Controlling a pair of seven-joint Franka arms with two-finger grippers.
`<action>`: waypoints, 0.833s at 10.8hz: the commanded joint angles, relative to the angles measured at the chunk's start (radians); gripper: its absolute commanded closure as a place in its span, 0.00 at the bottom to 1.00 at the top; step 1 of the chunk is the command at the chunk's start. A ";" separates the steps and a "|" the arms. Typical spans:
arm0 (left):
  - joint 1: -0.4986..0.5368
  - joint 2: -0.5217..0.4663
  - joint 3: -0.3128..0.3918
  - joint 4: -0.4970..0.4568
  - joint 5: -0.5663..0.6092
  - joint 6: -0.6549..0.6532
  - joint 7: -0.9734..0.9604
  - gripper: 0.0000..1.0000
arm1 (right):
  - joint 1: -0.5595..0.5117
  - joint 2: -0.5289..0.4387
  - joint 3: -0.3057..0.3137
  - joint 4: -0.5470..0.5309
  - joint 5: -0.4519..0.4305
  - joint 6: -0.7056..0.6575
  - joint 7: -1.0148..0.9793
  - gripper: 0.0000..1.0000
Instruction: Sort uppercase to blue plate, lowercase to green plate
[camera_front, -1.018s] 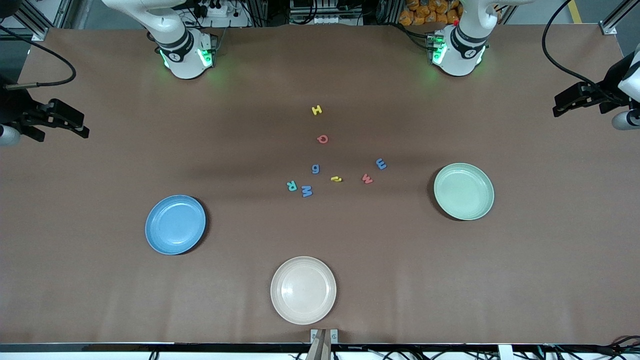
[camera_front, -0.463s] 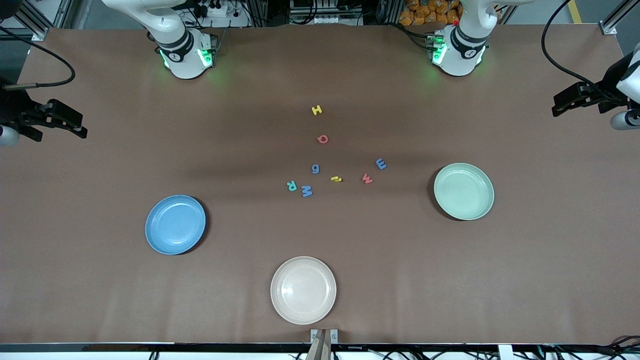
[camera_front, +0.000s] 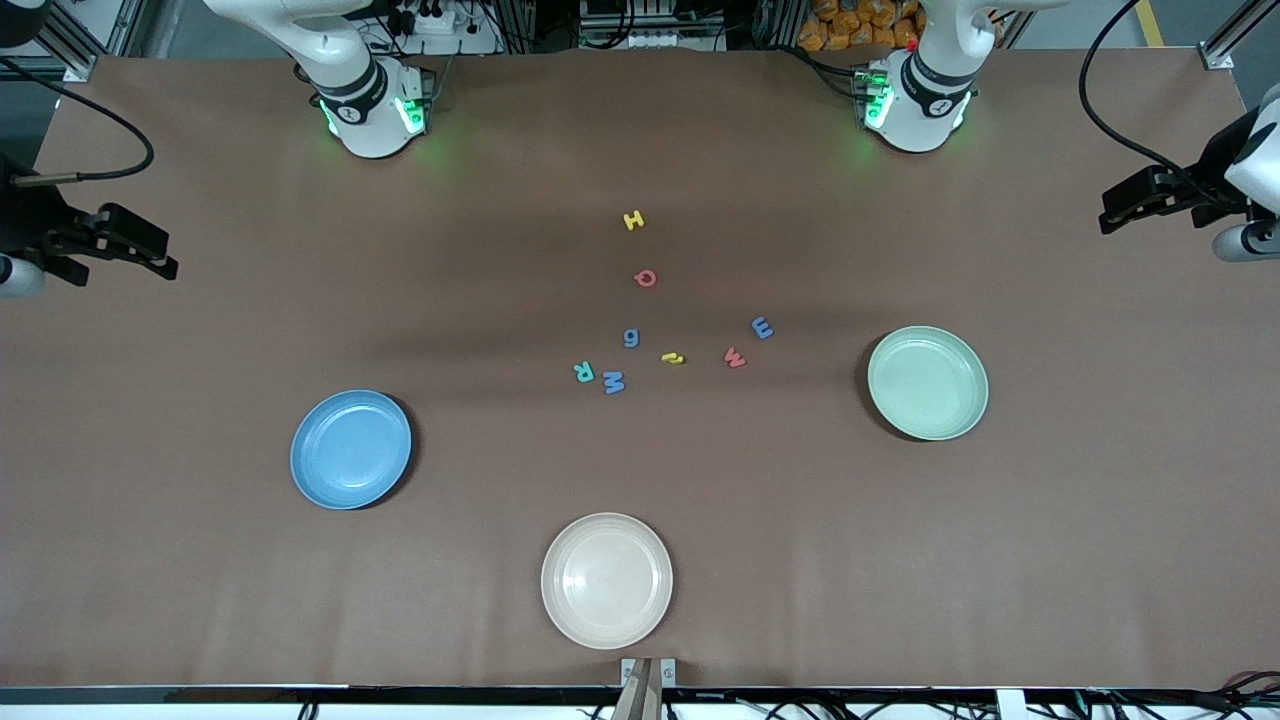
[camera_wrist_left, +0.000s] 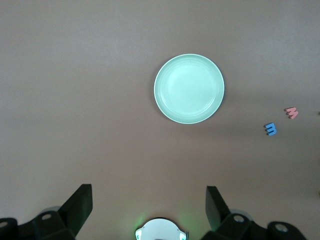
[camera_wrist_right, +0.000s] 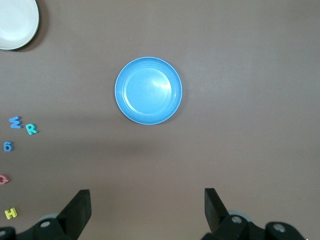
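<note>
Eight foam letters lie mid-table: uppercase yellow H (camera_front: 633, 220), red Q (camera_front: 646, 278), teal R (camera_front: 583, 372) and blue M (camera_front: 613, 382); lowercase blue g (camera_front: 631, 338), yellow h (camera_front: 672, 358) and red w (camera_front: 735, 357); and a three-pronged blue one (camera_front: 762, 327). The blue plate (camera_front: 351, 449) lies toward the right arm's end, the green plate (camera_front: 928, 383) toward the left arm's end; nothing lies in either. My right gripper (camera_front: 170, 255) (camera_wrist_right: 147, 196) hangs open over its table end, high above the blue plate (camera_wrist_right: 148, 90). My left gripper (camera_front: 1104, 212) (camera_wrist_left: 148, 193) hangs open likewise, above the green plate (camera_wrist_left: 189, 89).
A cream-white plate (camera_front: 607, 580) with nothing in it sits nearest the front camera, by the table's edge. The two arm bases (camera_front: 370, 110) (camera_front: 915, 100) stand along the table's back edge. Black cables hang near both grippers.
Both grippers have drifted very slightly at their table ends. The letters and plates have not moved.
</note>
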 joint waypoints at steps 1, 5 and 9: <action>0.003 -0.008 0.000 -0.009 -0.030 0.008 0.011 0.00 | 0.003 -0.002 0.005 -0.010 -0.001 -0.008 -0.001 0.00; -0.005 -0.008 -0.007 -0.061 -0.033 0.057 0.010 0.00 | 0.034 -0.001 0.009 -0.036 -0.001 -0.008 -0.002 0.00; -0.006 -0.005 -0.107 -0.184 -0.075 0.212 -0.096 0.00 | 0.098 0.018 0.009 -0.073 -0.001 0.030 0.011 0.00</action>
